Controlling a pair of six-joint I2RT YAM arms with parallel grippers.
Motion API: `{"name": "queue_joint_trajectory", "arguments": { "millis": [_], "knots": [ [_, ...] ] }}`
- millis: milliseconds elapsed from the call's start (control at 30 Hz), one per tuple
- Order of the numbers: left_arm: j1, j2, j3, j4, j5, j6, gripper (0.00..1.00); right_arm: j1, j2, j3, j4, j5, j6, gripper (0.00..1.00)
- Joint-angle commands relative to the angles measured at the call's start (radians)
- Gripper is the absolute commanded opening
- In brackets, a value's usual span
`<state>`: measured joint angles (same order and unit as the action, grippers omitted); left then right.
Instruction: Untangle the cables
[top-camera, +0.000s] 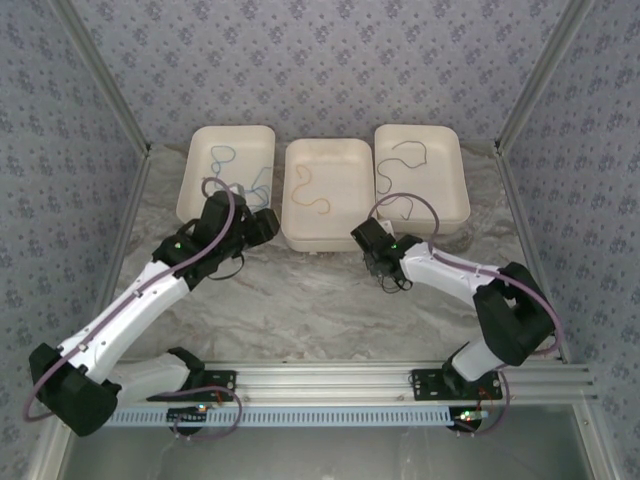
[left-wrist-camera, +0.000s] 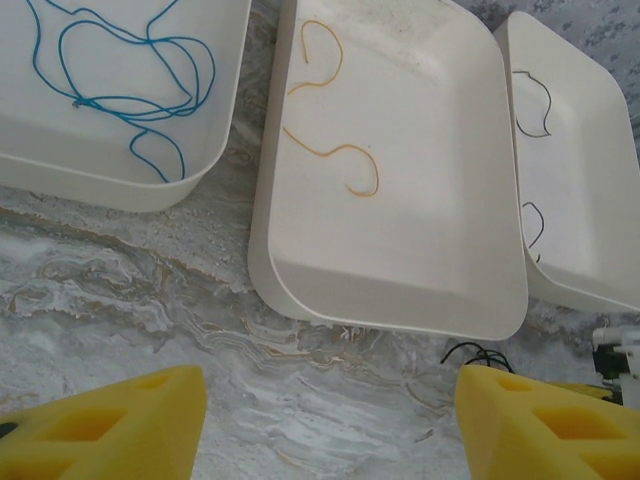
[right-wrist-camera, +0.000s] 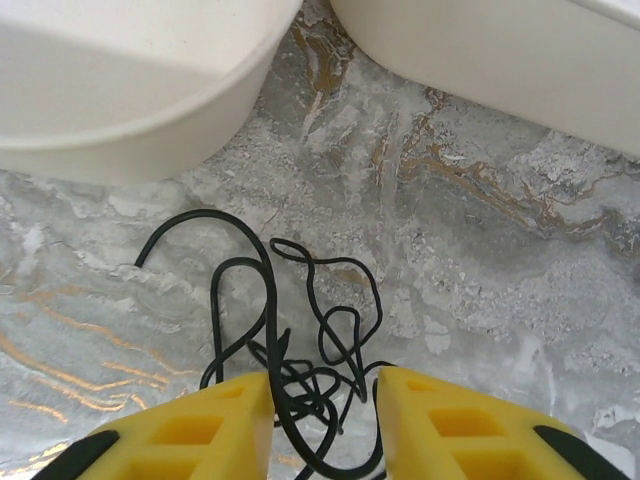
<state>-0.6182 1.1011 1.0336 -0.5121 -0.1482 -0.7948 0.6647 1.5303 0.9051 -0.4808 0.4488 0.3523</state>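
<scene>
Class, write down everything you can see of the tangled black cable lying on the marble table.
The tangled thin black cable is a limp, glossy cord knotted into overlapping loops, one free end arcing away from the knot. It lies flat on the grey marble-patterned table, just short of two white trays, touching neither. Its densest knot sits between the yellow fingers of the right end effector, whose jaws stand apart around it.

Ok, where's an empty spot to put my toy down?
The marble table is bare in front of the middle tray, all the way back to the metal rail. The right half of that tray is bare too. It is crowded at the right end effector, which straddles a black cable tangle, and in the left tray with the blue cable.
</scene>
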Motion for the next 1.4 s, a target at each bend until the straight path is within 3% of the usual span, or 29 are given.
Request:
{"name": "queue_joint_trajectory", "arguments": {
  "millis": [0,100,200,467,667,867,1033,1367],
  "knots": [
    [-0.027,-0.027,-0.004,0.011,-0.024,-0.013,0.67,-0.009,0.013,0.019,-0.002,0.007,-0.007,0.32],
    [-0.041,-0.035,-0.004,0.009,-0.024,-0.012,0.66,-0.013,0.013,0.019,0.006,0.007,-0.003,0.24],
    [-0.065,-0.044,-0.014,0.03,-0.002,-0.018,0.63,-0.012,-0.008,0.019,0.013,0.018,-0.003,0.0],
    [-0.179,-0.076,-0.187,0.238,0.087,-0.088,0.61,0.034,-0.358,-0.009,-0.046,0.066,0.033,0.0],
    [-0.277,-0.006,-0.297,0.551,0.174,-0.129,0.66,-0.05,-0.587,0.011,-0.023,-0.138,0.051,0.0],
    [-0.381,0.131,-0.242,0.668,0.174,-0.093,0.69,-0.118,-0.656,0.059,-0.018,-0.284,0.084,0.0],
    [-0.399,0.235,-0.215,0.793,0.215,-0.096,0.7,-0.156,-0.68,0.069,-0.014,-0.386,0.101,0.0],
    [-0.402,0.346,-0.154,0.854,0.257,0.028,0.65,-0.279,-0.685,0.101,-0.034,-0.659,0.139,0.0]
  ]
}}
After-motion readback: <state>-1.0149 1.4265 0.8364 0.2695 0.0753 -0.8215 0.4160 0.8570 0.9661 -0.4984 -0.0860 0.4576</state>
